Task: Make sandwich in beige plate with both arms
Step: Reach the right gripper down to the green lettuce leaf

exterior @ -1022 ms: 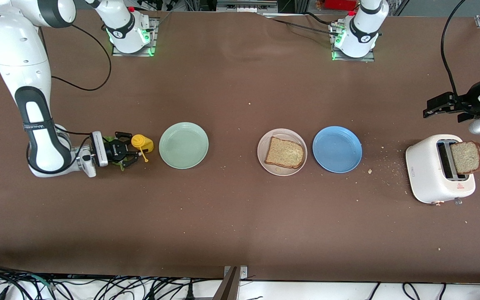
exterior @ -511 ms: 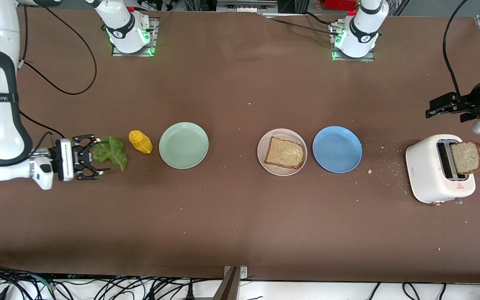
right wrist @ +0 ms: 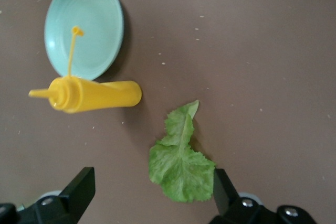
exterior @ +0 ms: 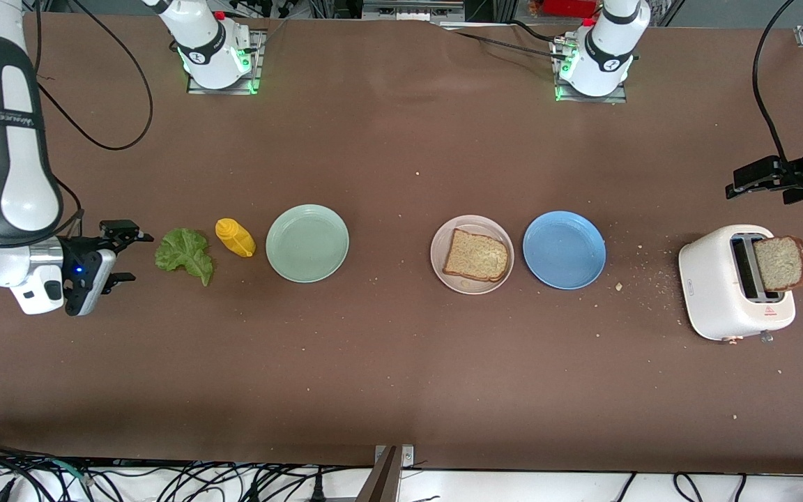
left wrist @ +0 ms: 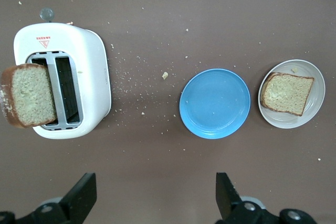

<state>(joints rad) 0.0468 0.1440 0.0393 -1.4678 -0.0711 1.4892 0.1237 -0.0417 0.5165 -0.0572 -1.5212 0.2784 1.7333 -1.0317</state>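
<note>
I count one bread slice (exterior: pixel 476 255) lying in the beige plate (exterior: pixel 443 268); the lettuce leaf (exterior: pixel 184 254) lies on the table untouched, the second slice (exterior: pixel 781 263) sits in the toaster (exterior: pixel 721 293). My right gripper (exterior: pixel 121 254) hangs spread beside the leaf, my left gripper (left wrist: pixel 155 200) gapes empty over the table near the toaster (both idle-handed).
</note>
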